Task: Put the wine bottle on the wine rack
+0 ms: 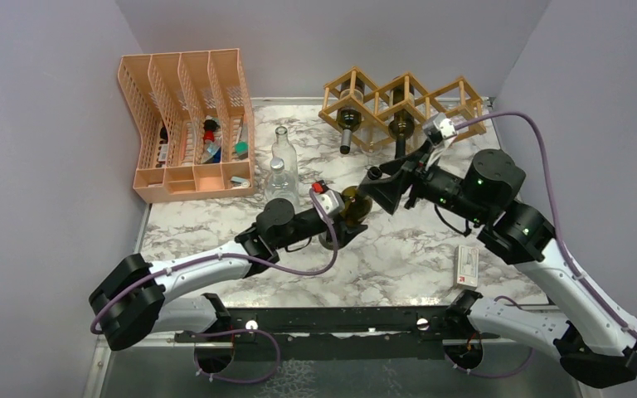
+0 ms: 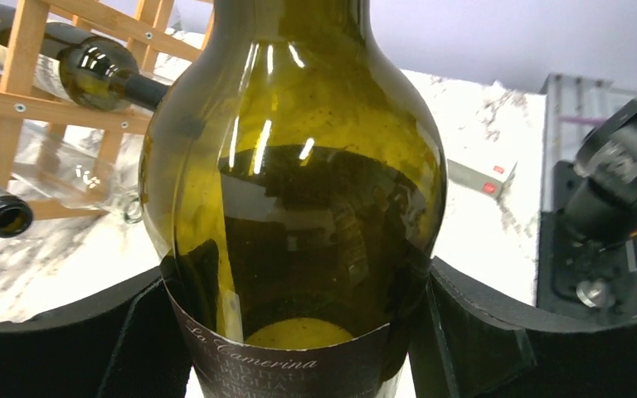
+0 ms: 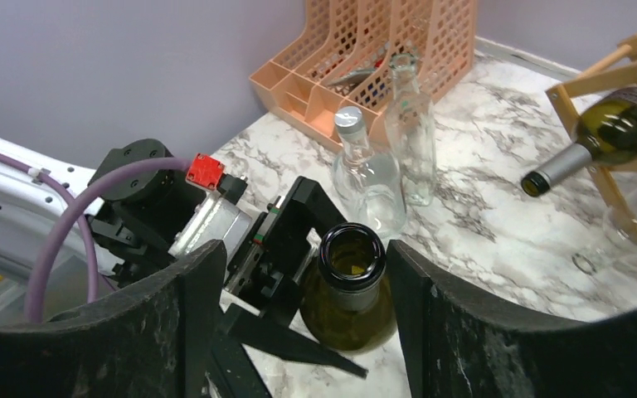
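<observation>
The dark green wine bottle [image 1: 354, 203] is held in the air over the table's middle, its mouth open. My left gripper [image 1: 344, 220] is shut on its lower body; in the left wrist view the bottle [image 2: 299, 166] fills the space between the black pads [image 2: 481, 332]. My right gripper [image 1: 379, 189] is open and above the bottle; in the right wrist view the neck [image 3: 350, 265] sits between its fingers [image 3: 431, 315], nearer the right one, not touching. The light wooden wine rack [image 1: 402, 99] stands at the back and holds two dark bottles [image 1: 349, 124].
A peach mesh organizer [image 1: 187, 124] stands at the back left. Two clear glass bottles [image 1: 280, 149] stand next to it, just left of the wine bottle. A small white box [image 1: 466, 265] lies at the front right. Grey walls enclose the table.
</observation>
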Tool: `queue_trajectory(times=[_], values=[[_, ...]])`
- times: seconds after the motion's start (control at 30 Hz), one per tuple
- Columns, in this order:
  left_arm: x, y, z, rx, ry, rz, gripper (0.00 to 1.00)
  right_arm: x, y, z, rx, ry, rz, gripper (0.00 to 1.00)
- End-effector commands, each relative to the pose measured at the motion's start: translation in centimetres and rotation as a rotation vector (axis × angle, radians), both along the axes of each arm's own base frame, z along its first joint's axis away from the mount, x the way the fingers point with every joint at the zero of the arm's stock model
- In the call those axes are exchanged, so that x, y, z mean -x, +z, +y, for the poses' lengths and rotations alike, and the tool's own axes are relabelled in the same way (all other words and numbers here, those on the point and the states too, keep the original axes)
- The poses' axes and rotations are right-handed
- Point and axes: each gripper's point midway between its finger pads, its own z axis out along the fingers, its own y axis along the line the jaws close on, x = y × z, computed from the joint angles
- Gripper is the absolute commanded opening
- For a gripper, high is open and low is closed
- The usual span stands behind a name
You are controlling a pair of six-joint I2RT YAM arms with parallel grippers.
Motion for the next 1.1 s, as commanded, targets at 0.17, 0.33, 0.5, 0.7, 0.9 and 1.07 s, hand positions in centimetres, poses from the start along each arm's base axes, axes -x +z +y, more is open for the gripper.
queue_trajectory(times=[0.17,0.33,0.5,0.7,0.9,1.07], values=[[-1.1,6.0,-0.8,-0.092,-0.046,-0.642,0.0,1.7,2.7,-4.8,0.036,-0.147,0.061,0.74],[-2.0,8.7,-1.5,-0.173,-0.028,-0.97,0.0,2.5,2.1,-6.3,0.105,-0.177,0.119,0.74],[-2.8,10.2,-2.6,-0.28,-0.033,-1.248,0.0,3.1,-0.2,-8.0,0.171,-0.225,0.175,0.73],[-3.9,11.6,-3.7,-0.408,-0.041,-1.47,0.0,3.8,-3.5,-8.8,0.246,-0.245,0.27,0.7],[-4.6,11.6,-4.3,-0.549,-0.111,-1.584,0.0,4.4,-6.7,-8.4,0.305,-0.213,0.351,0.65],[-5.0,11.7,-4.5,-0.615,-0.146,-1.623,0.0,4.3,-8.9,-7.5,0.328,-0.186,0.392,0.63]])
